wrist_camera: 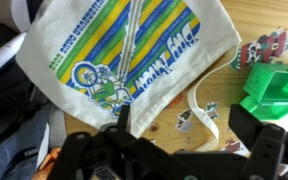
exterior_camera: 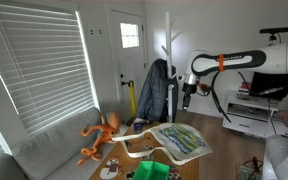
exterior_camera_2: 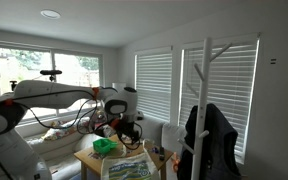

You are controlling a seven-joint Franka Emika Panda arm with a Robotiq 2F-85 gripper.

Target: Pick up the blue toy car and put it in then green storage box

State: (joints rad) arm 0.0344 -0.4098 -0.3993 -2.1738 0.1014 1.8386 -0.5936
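Bright living room, slatted blinds, coat rack by the door; looking down in the wrist view onto a striped cloth bag on the bench (wrist_camera: 239,15). Hovering well above it with the pincer (wrist_camera: 184,115) spread wide and gripping nothing. Placing the blue toy car (exterior_camera: 137,125) only tentatively: a dark speck toward the bench's far edge in an exterior view, near the orange tentacled toy (exterior_camera: 99,135) (too tiny to be sure), and not showing in the wrist view at all. Finding the green storage box (exterior_camera: 149,170) toward the edge nearest that camera, apart from the speck and only partly in frame.

Risking, from here, a descent onto the wrong thing: staring straight at a striped cloth bag (wrist_camera: 114,50) and its loose white strap (wrist_camera: 199,105), possibly snagging fabric by closing early. Risking also a nudge to the orange toy, or a release short of the box's rim.

Trying to read the bag's blue lettering and failing (blurred, turned away); making out no brand anywhere.
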